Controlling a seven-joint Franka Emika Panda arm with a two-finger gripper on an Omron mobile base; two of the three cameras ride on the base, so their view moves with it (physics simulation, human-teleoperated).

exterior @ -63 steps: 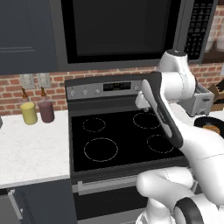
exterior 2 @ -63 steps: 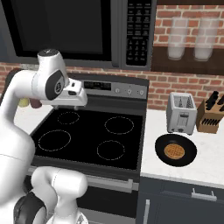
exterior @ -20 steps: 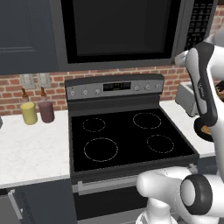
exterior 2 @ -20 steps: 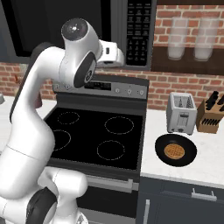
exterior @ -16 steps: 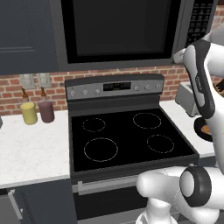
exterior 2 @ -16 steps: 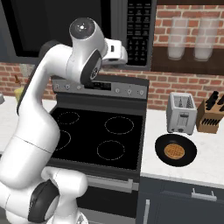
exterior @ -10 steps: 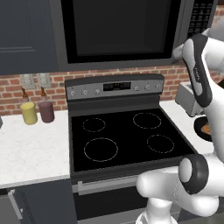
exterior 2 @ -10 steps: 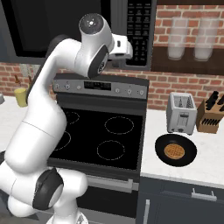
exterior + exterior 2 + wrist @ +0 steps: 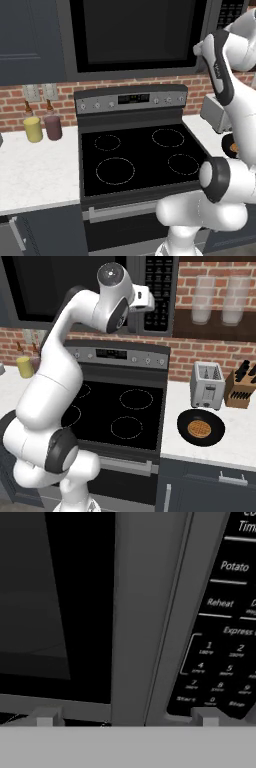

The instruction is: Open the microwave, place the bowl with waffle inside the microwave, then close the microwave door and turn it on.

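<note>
Microwave (image 9: 100, 291) is sitting above the stove (image 9: 115, 416), its door (image 9: 145, 612) shut. The gripper (image 9: 127, 718) is facing the door's grey right-hand strip, jaws spread wide and holding nothing, probably to catch that edge and pull. The door's black glass window (image 9: 55, 597) is lying at 9 o'clock, the keypad (image 9: 220, 637) at 3 o'clock. The bowl with waffle (image 9: 201, 428) is waiting on the counter (image 9: 240, 441), black and shallow, at 6 o'clock from the toaster (image 9: 207, 384).

Glossy white arm (image 9: 65, 376), rounded segments, dark grey joint caps
</note>
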